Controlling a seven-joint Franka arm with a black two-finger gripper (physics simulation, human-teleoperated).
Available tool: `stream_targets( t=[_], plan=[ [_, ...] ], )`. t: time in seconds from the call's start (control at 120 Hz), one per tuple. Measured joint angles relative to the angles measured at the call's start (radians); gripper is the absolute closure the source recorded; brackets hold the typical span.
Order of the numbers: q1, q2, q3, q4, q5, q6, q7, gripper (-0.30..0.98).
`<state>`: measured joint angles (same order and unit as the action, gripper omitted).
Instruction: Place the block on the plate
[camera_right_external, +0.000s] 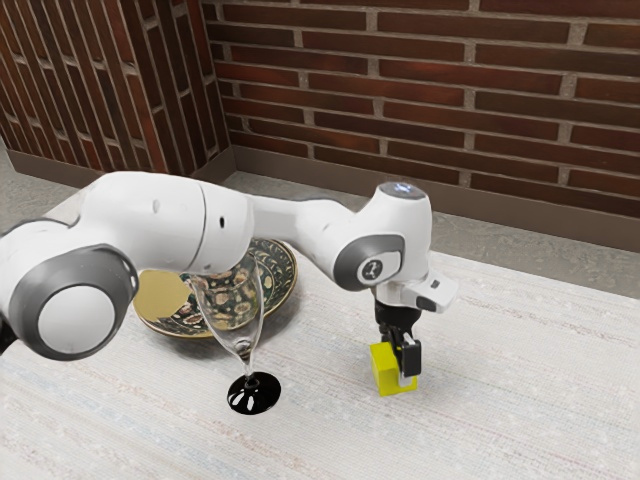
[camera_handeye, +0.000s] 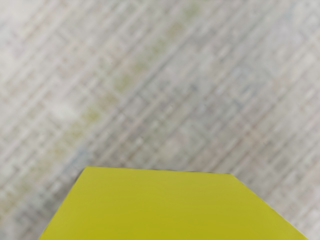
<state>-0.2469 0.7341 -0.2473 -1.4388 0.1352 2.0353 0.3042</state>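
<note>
The plate (camera_right_external: 288, 283) is round, with a dark middle full of flowers and a gold edge. The block (camera_right_external: 382, 370) is bright yellow. It is off the plate, toward the exterior view's right and a bit nearer to the camera, with a piece of table (camera_right_external: 320, 390) between them. The black gripper (camera_right_external: 403, 378) points down at the block, away from the plate on that same side. I cannot tell if the fingers are spread or pinching the block. I cannot tell if the block touches the table either.

A clear glass (camera_right_external: 245, 345) with a shiny black foot stands up on the table, on the camera's side of the plate. In the exterior view, its bowl covers some of the plate. A flat gold shape (camera_right_external: 162, 295) shows at the plate's side toward the exterior view's left. The big white arm (camera_right_external: 160, 220) hides the far part of the plate there. A red brick wall (camera_right_external: 400, 90) is behind the plate. In the wrist view, a flat yellow side of the block looks very big, and the table past it is pale with thin, slanting lines and a soft yellow-green stripe.
</note>
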Motion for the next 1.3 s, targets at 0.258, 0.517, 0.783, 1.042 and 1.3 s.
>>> stream_targets(
  t=[0.258, 0.517, 0.783, 1.042, 1.3],
  plan=[
    [0.0, -0.01, 0.0, -0.001, 0.002, 0.013, -0.001, 0.28],
    [0.035, -0.119, -0.001, -0.024, -0.008, 0.007, -0.002, 0.3],
    [0.154, -0.275, 0.0, -0.065, -0.029, -0.029, -0.003, 0.29],
    [0.278, -0.379, 0.094, -0.138, -0.06, -0.104, -0.003, 0.29],
    [0.434, -0.329, 0.102, -0.13, -0.06, -0.142, -0.004, 0.29]
  ],
)
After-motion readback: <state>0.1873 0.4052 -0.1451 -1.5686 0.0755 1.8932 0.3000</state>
